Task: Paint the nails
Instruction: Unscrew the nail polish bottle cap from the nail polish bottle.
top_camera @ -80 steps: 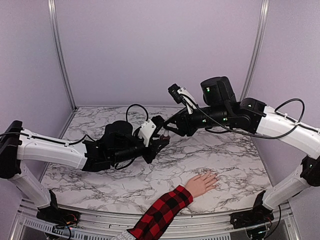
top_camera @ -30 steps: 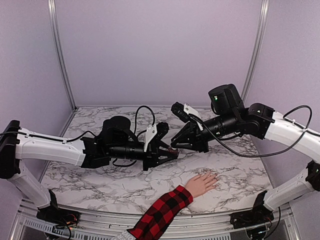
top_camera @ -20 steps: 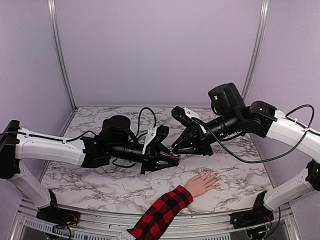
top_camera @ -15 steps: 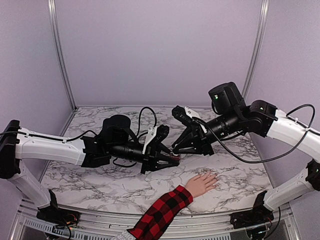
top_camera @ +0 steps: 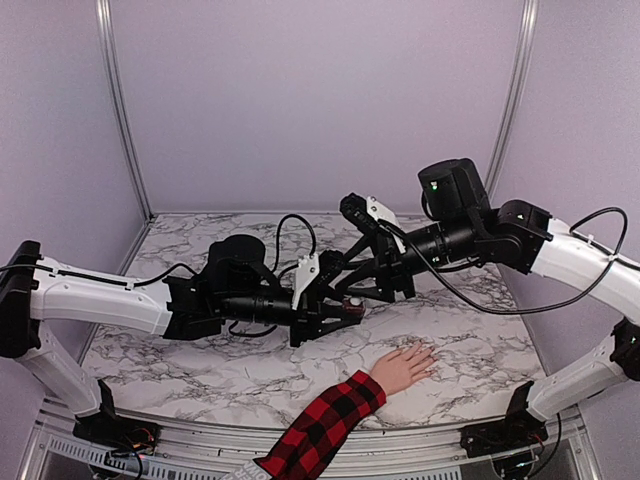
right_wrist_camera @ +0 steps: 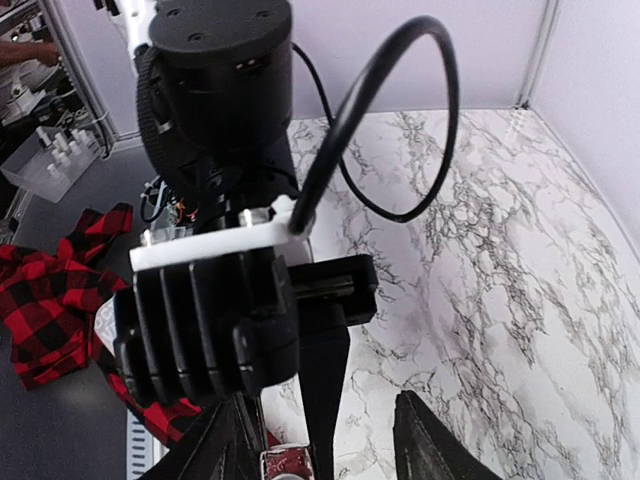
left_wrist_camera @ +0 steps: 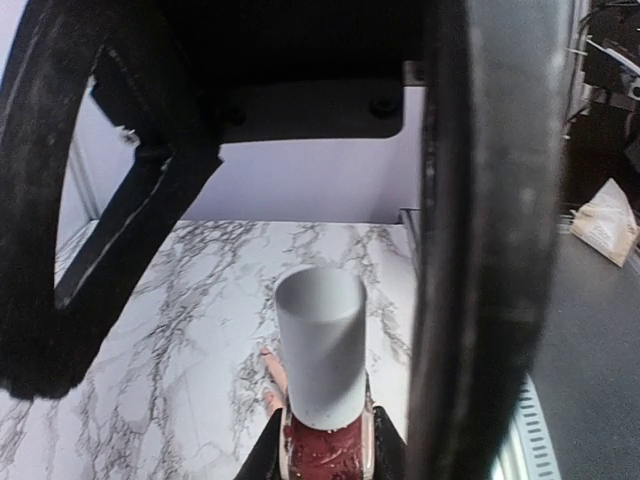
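The left jaws are clamped tight on the polish bottle point(left_wrist_camera: 325, 452), gripping low on its dark-red body so that the white cap point(left_wrist_camera: 320, 345) sticks out free towards the other arm. The right jaws stand partly spread, one on either side of the bottle's top. Whether they touch the cap I cannot tell. The pairing looks meant for unscrewing: one arm braces, the other turns. The nails point(top_camera: 428, 353) lie below both jaws and towards the near edge, on the pale hand point(top_camera: 405, 366). It rests flat on the tabletop point(top_camera: 200, 360), ready for the brush. The nails are too small to judge for paint.
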`<state>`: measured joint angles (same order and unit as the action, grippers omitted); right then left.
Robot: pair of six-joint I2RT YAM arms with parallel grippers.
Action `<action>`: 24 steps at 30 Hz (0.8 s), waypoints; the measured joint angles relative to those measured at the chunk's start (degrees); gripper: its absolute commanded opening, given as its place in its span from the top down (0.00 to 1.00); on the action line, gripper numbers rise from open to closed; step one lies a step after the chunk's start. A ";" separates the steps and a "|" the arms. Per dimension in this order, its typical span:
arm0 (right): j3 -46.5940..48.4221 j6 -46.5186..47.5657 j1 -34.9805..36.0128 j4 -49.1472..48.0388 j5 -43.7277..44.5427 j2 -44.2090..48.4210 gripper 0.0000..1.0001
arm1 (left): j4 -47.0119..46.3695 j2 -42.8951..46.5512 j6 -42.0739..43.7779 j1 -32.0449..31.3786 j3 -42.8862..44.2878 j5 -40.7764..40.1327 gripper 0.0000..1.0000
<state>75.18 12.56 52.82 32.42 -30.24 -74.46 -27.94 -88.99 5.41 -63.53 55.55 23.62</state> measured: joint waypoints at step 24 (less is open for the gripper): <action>-10.16 -27.61 0.00 -17.07 26.32 1.01 0.46 | -1.44 -3.85 -3.93 -0.98 1.88 -32.87 1.00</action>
<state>65.01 -15.05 52.82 15.35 -3.92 -73.45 -29.39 -92.84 1.48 -64.51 57.43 -9.26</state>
